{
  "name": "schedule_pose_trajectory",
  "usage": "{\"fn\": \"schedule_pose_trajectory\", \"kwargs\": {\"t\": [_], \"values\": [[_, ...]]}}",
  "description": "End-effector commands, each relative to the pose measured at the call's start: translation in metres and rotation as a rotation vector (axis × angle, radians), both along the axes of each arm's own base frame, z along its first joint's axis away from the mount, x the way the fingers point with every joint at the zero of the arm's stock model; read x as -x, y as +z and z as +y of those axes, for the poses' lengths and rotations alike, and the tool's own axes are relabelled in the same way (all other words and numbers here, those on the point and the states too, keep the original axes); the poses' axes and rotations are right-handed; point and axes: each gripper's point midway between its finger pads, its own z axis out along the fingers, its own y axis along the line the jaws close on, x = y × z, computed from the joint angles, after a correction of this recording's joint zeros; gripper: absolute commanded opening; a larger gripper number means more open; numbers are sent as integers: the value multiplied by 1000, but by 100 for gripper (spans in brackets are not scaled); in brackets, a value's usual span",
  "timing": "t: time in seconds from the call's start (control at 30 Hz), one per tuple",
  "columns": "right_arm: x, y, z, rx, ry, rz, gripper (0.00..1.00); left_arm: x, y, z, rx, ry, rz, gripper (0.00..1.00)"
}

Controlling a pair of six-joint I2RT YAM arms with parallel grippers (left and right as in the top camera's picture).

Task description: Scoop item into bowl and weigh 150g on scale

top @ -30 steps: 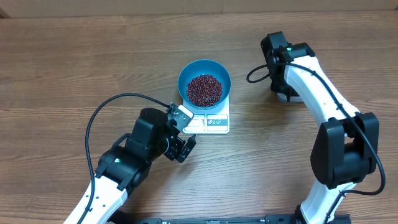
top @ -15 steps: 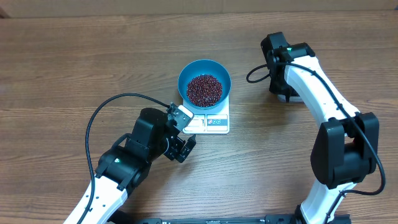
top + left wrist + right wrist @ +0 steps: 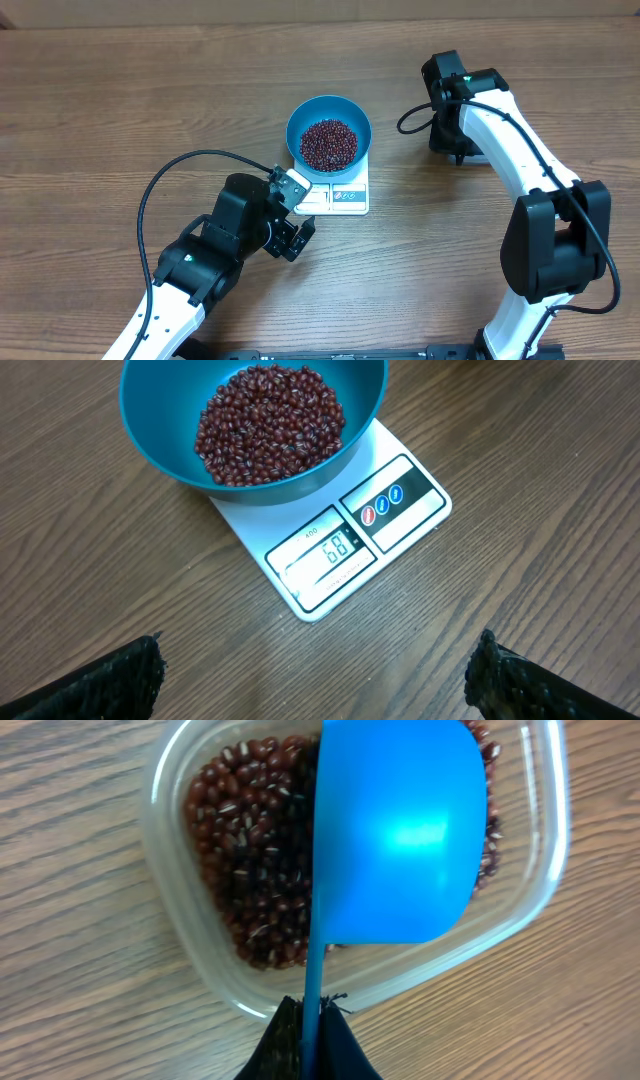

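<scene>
Right pincer [image 3: 308, 1022] barely shifted, beans [image 3: 240, 860] beneath its scoop [image 3: 400, 830]

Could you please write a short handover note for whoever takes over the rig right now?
Left gripper open, empty, in front of the scale.
Right gripper shut on the scoop by its handle, scoop over the clear tub of beans.
Bowl sits on the scale, holding beans; display seems to read 68.
Left to do: more scoops until 150 g.
</scene>
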Motion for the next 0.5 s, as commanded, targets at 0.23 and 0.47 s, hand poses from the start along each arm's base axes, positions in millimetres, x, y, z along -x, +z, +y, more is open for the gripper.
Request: {"fn": "schedule_pose_trajectory", "kwargs": {"t": [0.23,0.47], "values": [[-4,-11,12,-159,-20,0,4,1,-4,-1,-3,4,10,100],[-10,-10,6,-217,-50,-23,4,1,-4,-1,-3,4,10,100]]}}
